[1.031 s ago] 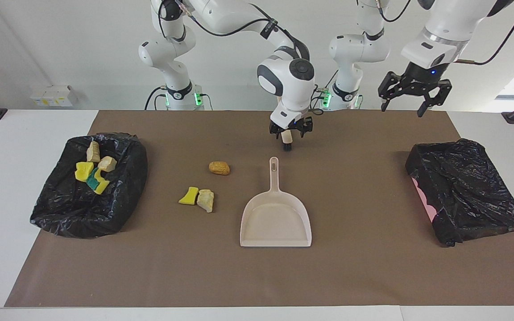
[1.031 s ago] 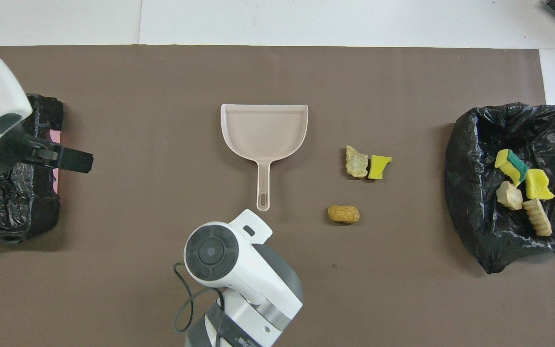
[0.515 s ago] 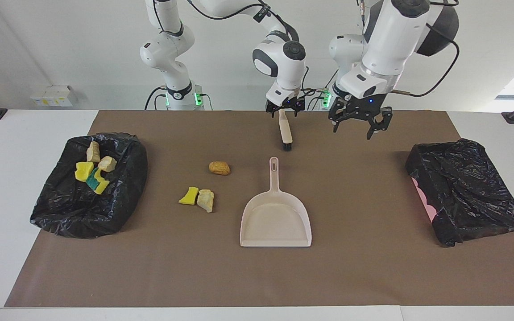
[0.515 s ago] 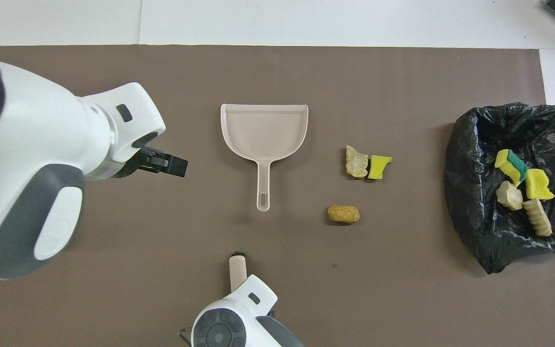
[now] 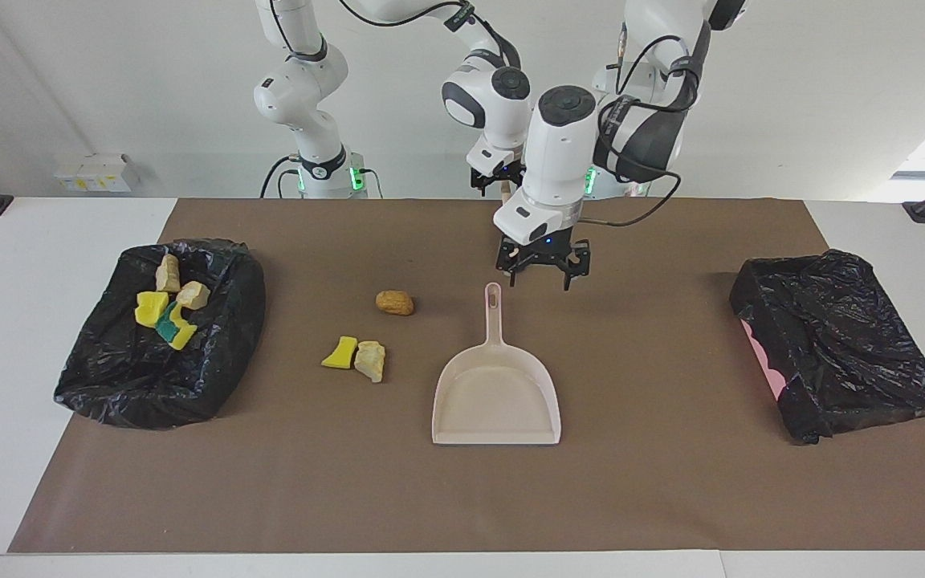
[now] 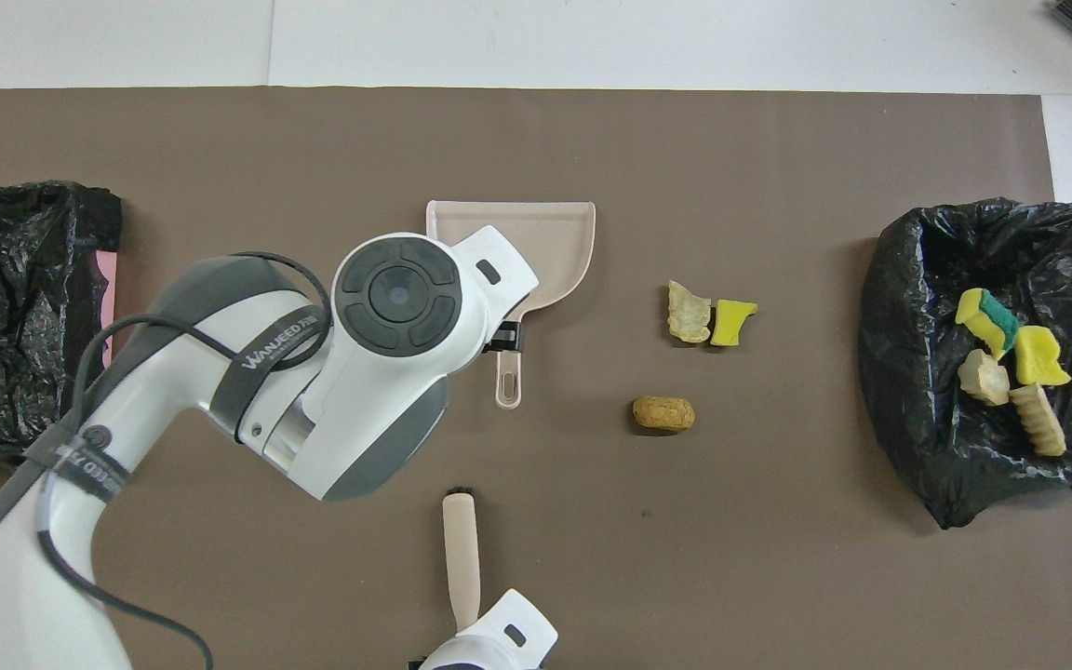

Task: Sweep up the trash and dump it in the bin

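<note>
Well, our open left claw (image 5: 541, 271) over the dustpan (image 5: 495, 401) handle could bump it sideways, three scraps (image 5: 370, 360) lie beside the pan, and we cannot tell if our right claw (image 5: 498, 183) grips the brush (image 6: 462, 549).

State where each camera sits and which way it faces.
Facing view: high across the table, looking at the robots; both arms and bases show, left claw by the dustpan handle, right claw over the brush.
Overhead view: above the robots' end, looking steeply down; left forearm and wrist, right wrist's tip.
Shared: dustpan, brown lump, filled bin, seen half a turn apart.
</note>
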Robot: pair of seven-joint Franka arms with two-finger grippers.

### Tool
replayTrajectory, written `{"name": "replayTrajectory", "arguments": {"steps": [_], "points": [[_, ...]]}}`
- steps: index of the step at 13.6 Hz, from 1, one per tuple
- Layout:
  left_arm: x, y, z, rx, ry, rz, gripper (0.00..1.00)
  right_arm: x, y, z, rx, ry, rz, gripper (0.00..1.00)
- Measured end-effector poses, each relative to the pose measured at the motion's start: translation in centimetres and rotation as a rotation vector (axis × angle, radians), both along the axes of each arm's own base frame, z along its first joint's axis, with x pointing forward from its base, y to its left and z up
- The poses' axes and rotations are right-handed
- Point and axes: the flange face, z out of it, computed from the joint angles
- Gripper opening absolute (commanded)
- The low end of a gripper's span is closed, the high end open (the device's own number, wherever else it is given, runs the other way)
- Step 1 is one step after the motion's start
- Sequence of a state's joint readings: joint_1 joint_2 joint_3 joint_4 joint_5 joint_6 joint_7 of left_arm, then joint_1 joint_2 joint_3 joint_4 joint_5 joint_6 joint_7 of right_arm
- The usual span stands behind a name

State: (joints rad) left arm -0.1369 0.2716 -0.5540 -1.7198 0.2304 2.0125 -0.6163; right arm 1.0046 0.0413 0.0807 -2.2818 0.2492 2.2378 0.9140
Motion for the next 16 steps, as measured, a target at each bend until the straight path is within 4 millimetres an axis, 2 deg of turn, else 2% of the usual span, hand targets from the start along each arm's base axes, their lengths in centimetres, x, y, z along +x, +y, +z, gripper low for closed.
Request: {"name": "replayTrajectory", "arguments": {"steps": [1,2,3,4,5,8,9,11,12,14,15,16], "points": [[-0.1,-1.1,-1.6,-0.008,0.000,0.026,1.00,-0.2,0.1,0.0,-0.001,0.000,0.003,0.69],[-0.1,-1.8,-2.6,-0.027,-0.003,0.053,1.00,-0.3,0.1,0.0,0.000,0.000,0.004,0.55],[-0.1,-2.2,-3.6,-0.048,-0.008,0.079,1.00,-0.3,0.1,0.0,0.000,0.000,0.004,0.37],[-0.1,-2.5,-4.5,-0.065,-0.008,0.096,1.00,-0.3,0.1,0.0,0.000,0.000,0.004,0.10],[-0.3,-2.8,-5.5,-0.071,-0.003,0.101,1.00,-0.3,0.1,0.0,0.000,0.000,0.004,0.00],[-0.8,-3.9,-8.6,-0.045,-0.013,0.108,1.00,-0.1,0.2,0.0,0.003,-0.002,-0.009,0.00],[-0.9,-4.2,-9.3,-0.049,-0.013,0.113,0.94,0.2,0.2,0.1,0.004,-0.003,-0.022,0.00],[-1.0,-4.4,-9.9,-0.049,-0.007,0.113,0.65,1.9,-0.1,0.7,0.017,-0.010,-0.057,0.00],[-1.0,-4.4,-9.9,-0.049,-0.007,0.113,0.55,3.4,-0.5,1.2,0.028,-0.017,-0.085,0.00],[-1.0,-4.4,-9.9,-0.048,-0.008,0.113,0.34,6.4,-1.9,2.0,0.035,-0.020,-0.153,0.00],[-1.0,-4.4,-9.9,-0.048,-0.008,0.113,0.17,7.7,-2.7,2.2,0.033,-0.019,-0.193,0.00],[-1.0,-4.4,-9.9,-0.045,-0.007,0.113,0.09,8.9,-3.8,2.6,0.029,-0.015,-0.223,0.00]]}}
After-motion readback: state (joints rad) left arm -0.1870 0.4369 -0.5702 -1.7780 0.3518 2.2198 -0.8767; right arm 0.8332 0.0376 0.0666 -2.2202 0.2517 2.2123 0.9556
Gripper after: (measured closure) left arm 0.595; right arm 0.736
